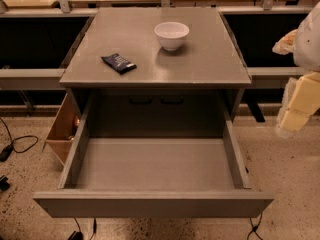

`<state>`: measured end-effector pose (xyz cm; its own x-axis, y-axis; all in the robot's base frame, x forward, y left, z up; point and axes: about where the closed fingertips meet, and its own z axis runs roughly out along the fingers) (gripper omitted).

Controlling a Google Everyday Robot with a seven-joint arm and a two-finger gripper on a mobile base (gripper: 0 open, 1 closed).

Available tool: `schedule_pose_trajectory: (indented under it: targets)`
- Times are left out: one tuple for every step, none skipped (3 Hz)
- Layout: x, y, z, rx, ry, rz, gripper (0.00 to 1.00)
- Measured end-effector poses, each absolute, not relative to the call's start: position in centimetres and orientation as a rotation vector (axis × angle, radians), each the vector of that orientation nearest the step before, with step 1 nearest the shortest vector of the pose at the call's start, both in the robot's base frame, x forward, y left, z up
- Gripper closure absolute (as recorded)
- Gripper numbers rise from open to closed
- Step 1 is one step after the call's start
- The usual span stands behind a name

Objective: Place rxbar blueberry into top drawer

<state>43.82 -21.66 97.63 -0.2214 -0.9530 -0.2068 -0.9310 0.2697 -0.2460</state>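
Note:
The rxbar blueberry [118, 63], a small flat bar in a dark navy wrapper, lies on the left front part of the grey cabinet top [200, 64]. The top drawer [152, 202] is pulled fully open below it, wide, shallow and grey, with nothing inside. My gripper [295, 109] hangs at the right edge of the view, pale and blurred, to the right of the cabinet and well away from the bar. It holds nothing that I can see.
A white bowl [171, 35] stands upright on the cabinet top, right of the bar and further back. A tan wooden box [62, 129] sits on the floor at the drawer's left side. Cables lie on the speckled floor. A wooden shelf runs behind the cabinet.

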Motion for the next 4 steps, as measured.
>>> schedule_pose_trajectory:
  targets:
    - [43.8, -21.7, 97.6, -1.724, 2.231, -0.099, 0.00]
    - [47.0, -20.2, 96.3, -1.642, 2.220, -0.040, 0.00]
    - [51.9, -17.4, 94.5, -1.522, 2.253, 0.048, 0.00]
    - [56.4, -14.6, 93.1, -1.386, 2.342, 0.065, 0.00]
